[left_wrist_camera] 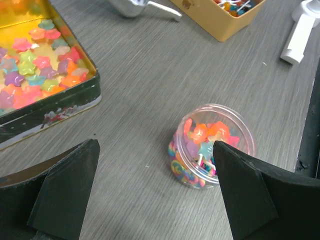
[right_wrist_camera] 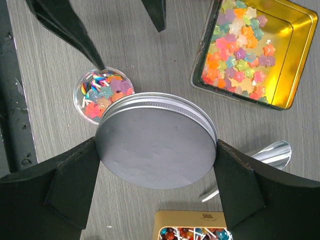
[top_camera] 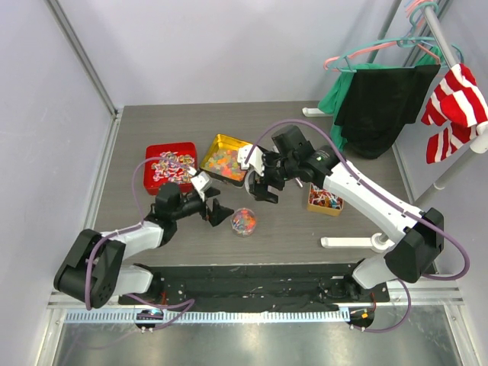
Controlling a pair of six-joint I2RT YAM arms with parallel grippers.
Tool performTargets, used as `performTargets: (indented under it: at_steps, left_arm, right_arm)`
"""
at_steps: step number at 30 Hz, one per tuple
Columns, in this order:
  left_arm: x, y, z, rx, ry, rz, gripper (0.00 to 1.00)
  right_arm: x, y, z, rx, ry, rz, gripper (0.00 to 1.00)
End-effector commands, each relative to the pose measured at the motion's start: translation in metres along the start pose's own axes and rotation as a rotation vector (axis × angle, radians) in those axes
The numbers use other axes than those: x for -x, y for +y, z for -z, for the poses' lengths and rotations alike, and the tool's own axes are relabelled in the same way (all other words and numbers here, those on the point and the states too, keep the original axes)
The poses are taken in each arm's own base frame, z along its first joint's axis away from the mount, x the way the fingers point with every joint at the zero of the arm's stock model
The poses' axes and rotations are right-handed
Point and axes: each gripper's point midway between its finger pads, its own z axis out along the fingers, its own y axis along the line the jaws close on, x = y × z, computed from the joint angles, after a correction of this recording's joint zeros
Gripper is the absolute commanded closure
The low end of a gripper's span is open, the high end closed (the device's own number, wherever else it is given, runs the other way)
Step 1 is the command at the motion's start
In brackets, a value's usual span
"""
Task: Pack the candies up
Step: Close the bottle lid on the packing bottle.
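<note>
A small clear jar (top_camera: 244, 221) filled with candies stands open on the table; it also shows in the left wrist view (left_wrist_camera: 212, 145) and the right wrist view (right_wrist_camera: 102, 92). My left gripper (top_camera: 217, 212) is open and empty, its right finger close beside the jar (left_wrist_camera: 150, 200). My right gripper (top_camera: 264, 189) is shut on a round silver lid (right_wrist_camera: 156, 140), held above the table up and to the right of the jar. A gold tin (top_camera: 226, 158) holds star-shaped gummy candies (right_wrist_camera: 240, 50). A red tin (top_camera: 171, 165) holds lollipops.
A small tan box of lollipops (top_camera: 325, 202) sits right of centre. A silver scoop (right_wrist_camera: 265, 157) lies on the table near it. A white bracket (top_camera: 354, 242) lies at the front right. A clothes rack with garments (top_camera: 389, 91) stands at the back right.
</note>
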Motion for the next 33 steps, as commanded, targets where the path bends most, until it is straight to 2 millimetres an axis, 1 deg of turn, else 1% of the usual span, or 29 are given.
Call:
performTargets:
  at_steps: [1, 4, 5, 6, 7, 9, 10, 13, 16, 18, 19, 20, 21, 23, 26, 28, 29, 30, 33]
  left_arm:
    - [0.049, -0.016, 0.005, -0.074, -0.227, -0.176, 0.00]
    - [0.040, -0.025, 0.006, -0.121, -0.212, -0.185, 0.00]
    - [0.035, -0.026, 0.006, -0.135, -0.201, -0.201, 0.00]
    - [0.028, -0.031, 0.005, -0.163, -0.187, -0.208, 0.00]
    - [0.020, -0.034, 0.004, -0.184, -0.168, -0.204, 0.00]
    - [0.013, -0.040, 0.004, -0.226, -0.158, -0.252, 0.00]
    - [0.008, -0.048, 0.004, -0.266, -0.148, -0.251, 0.00]
    - [0.002, -0.061, 0.007, -0.335, -0.133, -0.256, 0.00]
    - [-0.007, -0.069, 0.010, -0.369, -0.120, -0.285, 0.00]
    - [-0.018, -0.071, 0.011, -0.371, -0.100, -0.289, 0.00]
    - [-0.024, -0.071, 0.011, -0.378, -0.095, -0.329, 0.00]
    - [-0.036, -0.073, 0.011, -0.383, -0.073, -0.342, 0.00]
    - [-0.042, -0.074, 0.011, -0.387, -0.064, -0.358, 0.00]
    - [-0.049, -0.076, 0.011, -0.395, -0.055, -0.401, 0.00]
    - [-0.051, -0.070, 0.004, -0.353, -0.040, -0.416, 0.00]
    - [-0.056, -0.072, 0.001, -0.363, -0.027, -0.417, 0.00]
    - [-0.054, -0.071, -0.002, -0.355, -0.026, -0.417, 0.00]
    - [-0.058, -0.067, -0.006, -0.325, -0.007, -0.408, 0.00]
    - [-0.055, -0.054, -0.017, -0.247, 0.014, -0.389, 0.00]
  right_arm:
    - [0.014, -0.003, 0.014, -0.033, -0.040, 0.033, 0.37]
    - [0.019, -0.005, 0.018, -0.038, -0.055, 0.029, 0.36]
    - [0.021, -0.005, 0.019, -0.037, -0.058, 0.025, 0.36]
    - [0.022, -0.004, 0.020, -0.034, -0.064, 0.026, 0.37]
    - [0.023, -0.004, 0.021, -0.034, -0.065, 0.027, 0.36]
    - [0.022, -0.003, 0.020, -0.031, -0.060, 0.026, 0.37]
    - [0.021, -0.002, 0.020, -0.028, -0.057, 0.027, 0.36]
    - [0.019, -0.003, 0.020, -0.029, -0.050, 0.031, 0.37]
    - [0.022, -0.004, 0.024, -0.036, -0.056, 0.038, 0.37]
    - [0.024, -0.004, 0.025, -0.037, -0.059, 0.043, 0.37]
    - [0.024, -0.005, 0.024, -0.035, -0.059, 0.040, 0.37]
    - [0.024, -0.004, 0.023, -0.028, -0.058, 0.040, 0.36]
    - [0.024, -0.003, 0.022, -0.023, -0.059, 0.039, 0.37]
    - [0.022, -0.002, 0.018, -0.010, -0.053, 0.035, 0.37]
    - [0.018, -0.001, 0.012, 0.009, -0.037, 0.023, 0.37]
    - [0.017, 0.001, 0.008, 0.026, -0.030, 0.022, 0.37]
    - [0.015, 0.002, 0.005, 0.035, -0.020, 0.020, 0.37]
    - [0.014, 0.002, 0.004, 0.040, -0.018, 0.019, 0.37]
    - [0.011, 0.005, 0.000, 0.055, -0.013, 0.016, 0.37]
